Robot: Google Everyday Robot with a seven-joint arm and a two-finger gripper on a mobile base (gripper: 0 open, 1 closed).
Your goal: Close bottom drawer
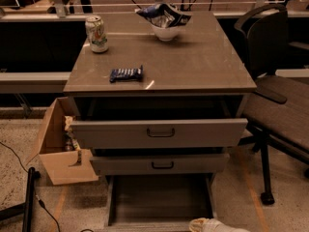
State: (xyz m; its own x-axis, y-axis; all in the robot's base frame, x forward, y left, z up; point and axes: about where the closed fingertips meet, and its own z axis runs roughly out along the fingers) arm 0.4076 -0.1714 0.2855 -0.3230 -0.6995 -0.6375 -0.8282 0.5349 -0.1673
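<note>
The bottom drawer (159, 199) of the grey cabinet is pulled far out towards me. Its dark tray is open to view and its front lies at the lower edge of the picture. Its handle is out of view. The middle drawer (159, 164) and the top drawer (159, 132) are each pulled out a little, above it. My gripper (207, 224) shows only as a white rounded part at the bottom edge, at the right front corner of the bottom drawer.
On the cabinet top (203, 66) stand a soda can (97, 34), a dark snack bar (126, 74) and a white bowl (165, 31) with a chip bag. An open cardboard box (60, 149) is at the left and an office chair (277, 95) at the right.
</note>
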